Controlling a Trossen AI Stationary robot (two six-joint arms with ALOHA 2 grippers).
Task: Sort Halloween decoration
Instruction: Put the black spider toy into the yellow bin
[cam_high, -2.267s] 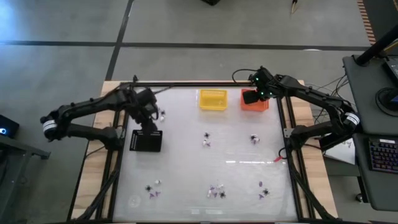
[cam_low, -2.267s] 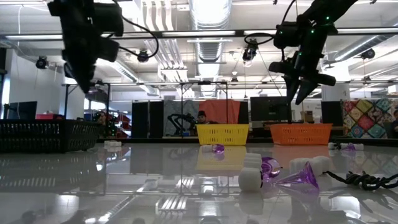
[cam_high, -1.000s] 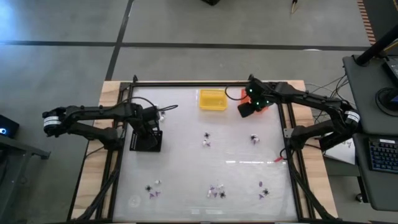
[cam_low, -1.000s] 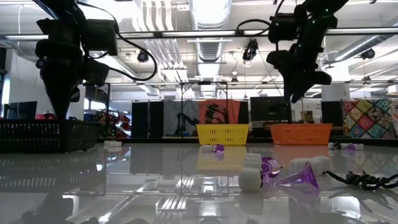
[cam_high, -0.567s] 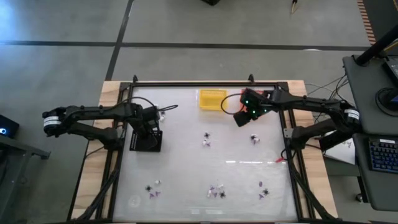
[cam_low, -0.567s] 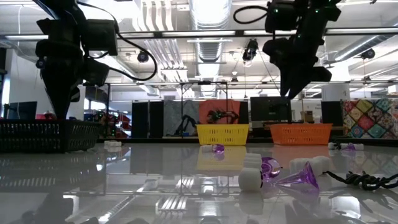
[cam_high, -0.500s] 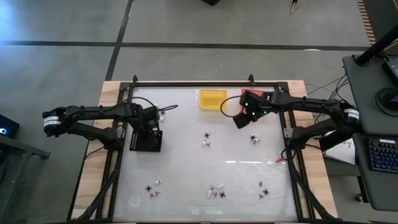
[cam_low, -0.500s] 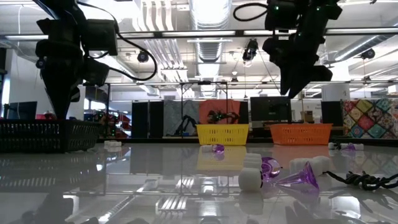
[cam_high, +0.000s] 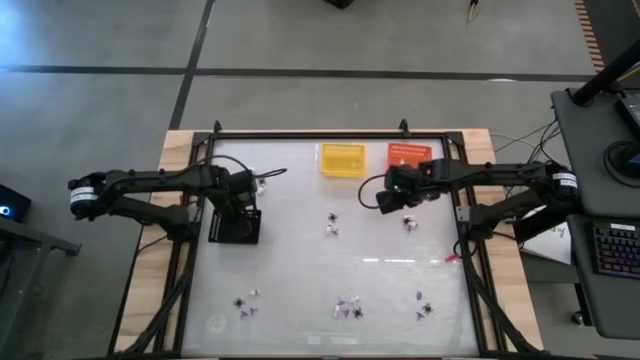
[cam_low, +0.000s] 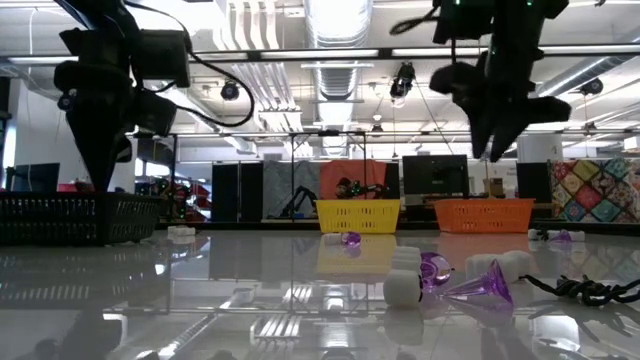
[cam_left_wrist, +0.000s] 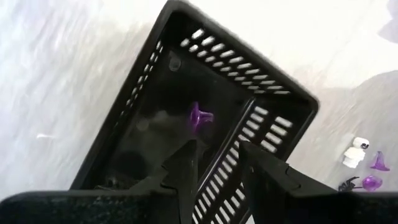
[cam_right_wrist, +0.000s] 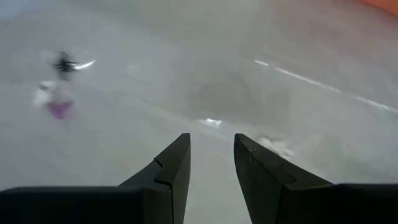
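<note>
The left gripper hangs over the black basket with its jaws released and nothing between them. Just beyond the tips of these jaws, inside the basket, lies one small purple trinket on the dark floor of the basket. Outside the basket wall, to the side of the jaws, a white trinket and two purple ones rest on the table. The right gripper is above the table in front of the orange basket, and its jaws are also parted and empty. A small group of decoration pieces lies on the table just beside this gripper, and ahead of its jaws, to one side, a blurred purple and dark piece is seen. More trinkets are scattered along the near edge of the table, well apart from both grippers. The yellow basket stands next to the orange one.
</note>
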